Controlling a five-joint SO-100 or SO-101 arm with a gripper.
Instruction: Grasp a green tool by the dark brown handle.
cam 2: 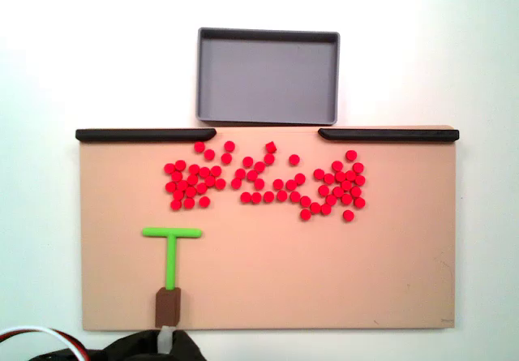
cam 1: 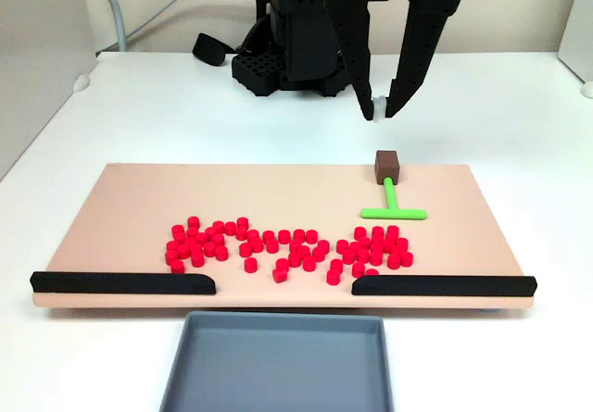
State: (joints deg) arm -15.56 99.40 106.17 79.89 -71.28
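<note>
Up close to the board's [cam 1: 139, 199] far edge lies the green tool [cam 1: 393, 208], a thin bright T with its crossbar toward the red cylinders [cam 1: 287, 245] and its stem ending in the dark brown handle [cam 1: 386, 163], a small matte cube. The gripper [cam 1: 382, 111] hangs just above that cube, fingers fully shut and holding nothing. From above, the arm is cut off by the frame and only a pale fingertip [cam 2: 165, 334] touches the cube's edge. Two black bars [cam 1: 123, 283] flank a gap before the smooth grey tray [cam 1: 278, 361].
</note>
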